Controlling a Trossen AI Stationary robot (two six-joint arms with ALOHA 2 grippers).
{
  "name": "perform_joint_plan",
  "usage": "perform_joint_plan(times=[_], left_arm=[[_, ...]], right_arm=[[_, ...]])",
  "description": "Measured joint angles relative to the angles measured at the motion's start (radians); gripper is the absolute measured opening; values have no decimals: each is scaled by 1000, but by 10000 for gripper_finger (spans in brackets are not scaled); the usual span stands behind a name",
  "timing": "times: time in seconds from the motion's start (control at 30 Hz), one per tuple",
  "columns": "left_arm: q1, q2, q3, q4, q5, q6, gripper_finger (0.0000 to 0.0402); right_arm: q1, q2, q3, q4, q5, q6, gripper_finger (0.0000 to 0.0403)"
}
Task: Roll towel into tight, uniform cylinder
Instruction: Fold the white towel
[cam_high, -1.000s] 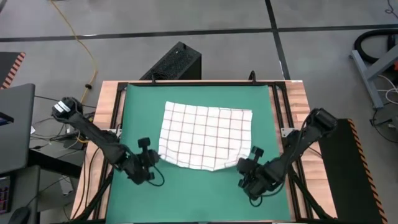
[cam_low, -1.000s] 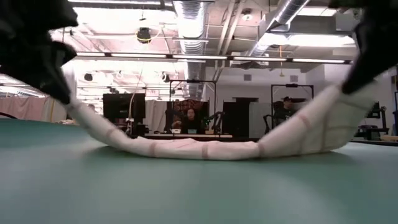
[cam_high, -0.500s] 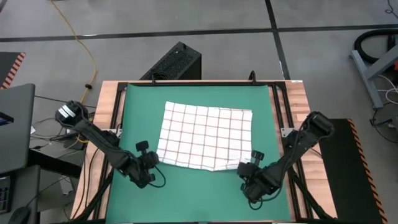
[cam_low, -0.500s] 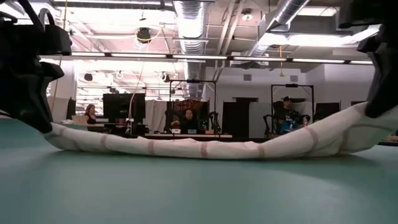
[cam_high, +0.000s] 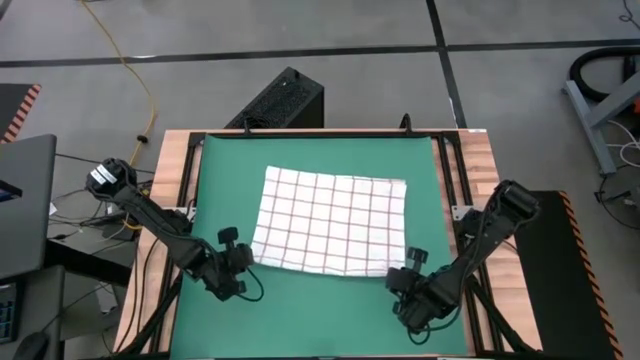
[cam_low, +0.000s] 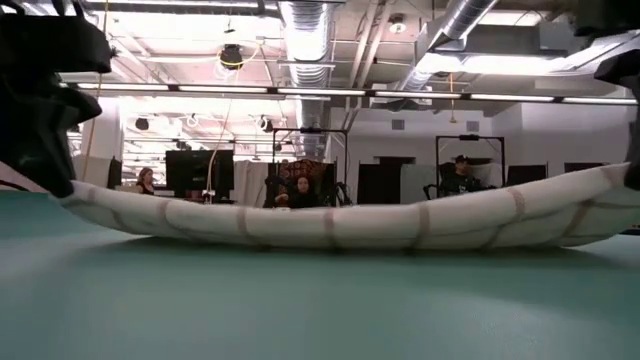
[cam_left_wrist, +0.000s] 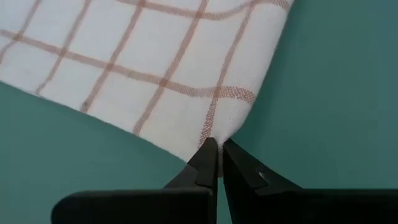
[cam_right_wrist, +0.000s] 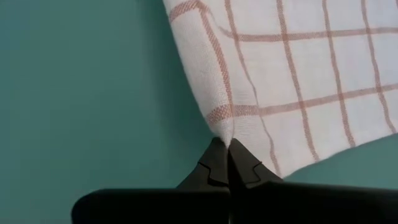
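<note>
Pinching towel (cam_high: 330, 222) near corners, left gripper (cam_left_wrist: 218, 163) and right gripper (cam_right_wrist: 227, 157) both clamped; next: lay edge down flat and let go, left gripper first.

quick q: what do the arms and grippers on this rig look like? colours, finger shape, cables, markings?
Both arms are dark, near black, built of slim jointed links. The left gripper and the right gripper each have two matte black fingers tapering to narrow tips, with stepped inner edges. The left arm's base joint carries a white patch. Thin black cables loop beside both wrists. No other markings show.

no readable text, labels or numbers anywhere.
</note>
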Motion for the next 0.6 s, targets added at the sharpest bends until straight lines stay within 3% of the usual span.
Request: perform_joint_plan(times=[0.27, 0.6], left_arm=[[-22, 0, 0, 82, 79, 110, 8], [-22, 0, 0, 85, 129, 95, 114]], right_arm=[[14, 0, 0, 0, 0, 7, 0], [13, 0, 1, -1, 0, 7, 0]])
